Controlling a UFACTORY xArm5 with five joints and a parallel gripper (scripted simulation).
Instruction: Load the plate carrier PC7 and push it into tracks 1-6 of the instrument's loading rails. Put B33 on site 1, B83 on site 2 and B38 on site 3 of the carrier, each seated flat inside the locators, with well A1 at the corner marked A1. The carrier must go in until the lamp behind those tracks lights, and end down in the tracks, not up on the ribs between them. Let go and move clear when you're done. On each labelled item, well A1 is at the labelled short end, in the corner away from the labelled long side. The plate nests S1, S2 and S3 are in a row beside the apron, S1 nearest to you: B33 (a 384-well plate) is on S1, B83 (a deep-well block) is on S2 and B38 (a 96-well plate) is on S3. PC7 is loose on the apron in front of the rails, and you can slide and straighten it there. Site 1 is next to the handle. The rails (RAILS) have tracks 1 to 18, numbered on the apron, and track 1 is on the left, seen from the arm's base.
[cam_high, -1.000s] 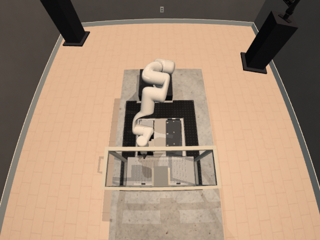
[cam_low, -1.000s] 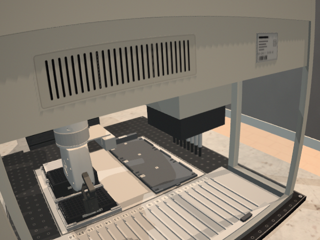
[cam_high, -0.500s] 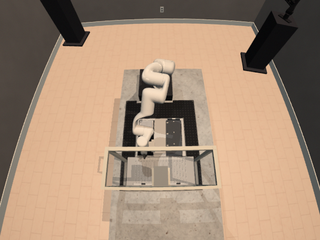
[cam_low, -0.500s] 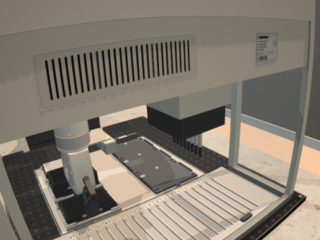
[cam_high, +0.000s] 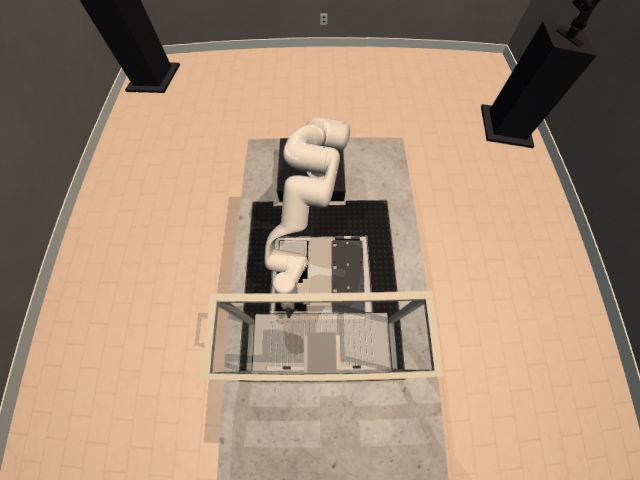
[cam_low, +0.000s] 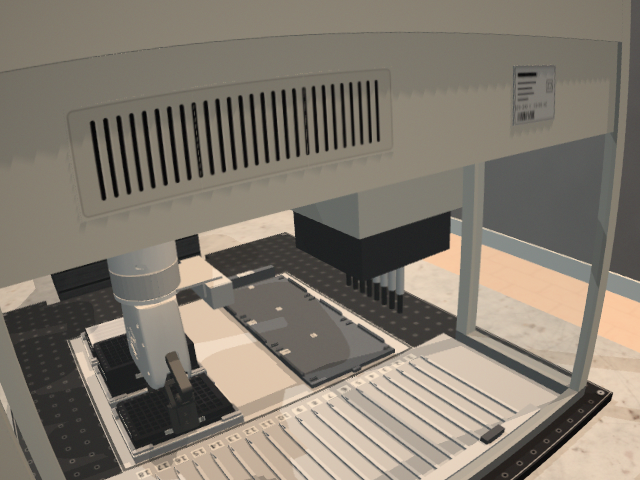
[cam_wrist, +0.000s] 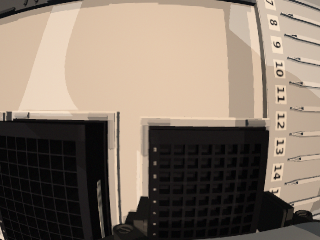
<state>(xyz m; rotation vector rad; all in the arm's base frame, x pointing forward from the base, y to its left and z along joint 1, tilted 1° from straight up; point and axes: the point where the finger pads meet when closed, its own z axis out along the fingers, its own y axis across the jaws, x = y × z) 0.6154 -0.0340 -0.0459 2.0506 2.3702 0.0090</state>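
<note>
Taking the rails (cam_high: 361, 335) (cam_low: 413, 408) as your landmark, you see thin metallic ribs on a smooth, pale deck. Beside the rails, your carrier (cam_high: 347, 273) (cam_low: 310, 330) looks like matt dark plastic. Across the rails from the carrier, you have glossy, clear side panels (cam_high: 232, 335) and rough, mottled stone-like worktop (cam_high: 330, 454) (cam_low: 615, 434).
</note>
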